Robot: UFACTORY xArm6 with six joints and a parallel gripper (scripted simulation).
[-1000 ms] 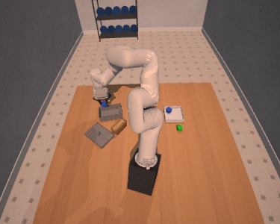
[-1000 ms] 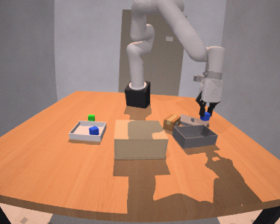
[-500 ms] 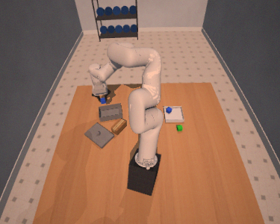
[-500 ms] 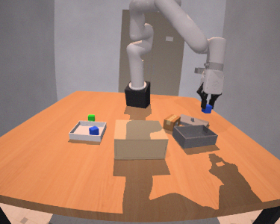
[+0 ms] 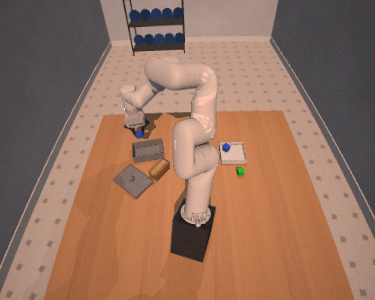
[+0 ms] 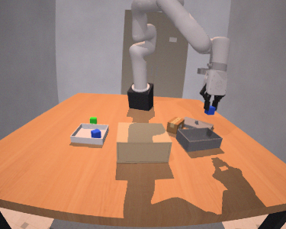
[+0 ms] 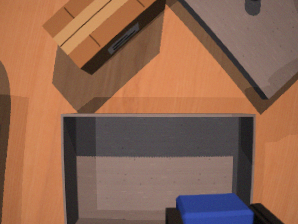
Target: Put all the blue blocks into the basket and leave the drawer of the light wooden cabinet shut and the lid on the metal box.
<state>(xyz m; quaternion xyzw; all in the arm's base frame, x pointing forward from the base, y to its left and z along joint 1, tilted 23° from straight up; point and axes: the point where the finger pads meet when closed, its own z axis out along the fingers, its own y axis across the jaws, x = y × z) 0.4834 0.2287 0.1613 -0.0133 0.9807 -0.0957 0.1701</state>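
My gripper [image 5: 139,131] [image 6: 210,108] [image 7: 217,216] is shut on a blue block [image 5: 139,134] [image 6: 210,111] [image 7: 215,206], held up in the air above the level of the metal box. The dark grey metal box [image 5: 148,159] [image 6: 200,144] [image 7: 157,115] is open; no block shows on the part of its floor in the wrist view. Its lid [image 5: 126,182] [image 6: 190,124] [image 7: 225,30] lies on the table beside it. The white basket [image 5: 235,162] [image 6: 87,140] holds another blue block [image 5: 226,147] [image 6: 96,133]. The light wooden cabinet [image 6: 143,152] shows no open drawer; the arm hides it in the top view.
A green block [image 5: 240,171] [image 6: 93,120] lies outside the basket. A small brown box [image 5: 159,169] [image 6: 175,125] [image 7: 102,31] with a pale stripe lies between the lid and the metal box's near corner. The cabinet stands between the basket and the metal box.
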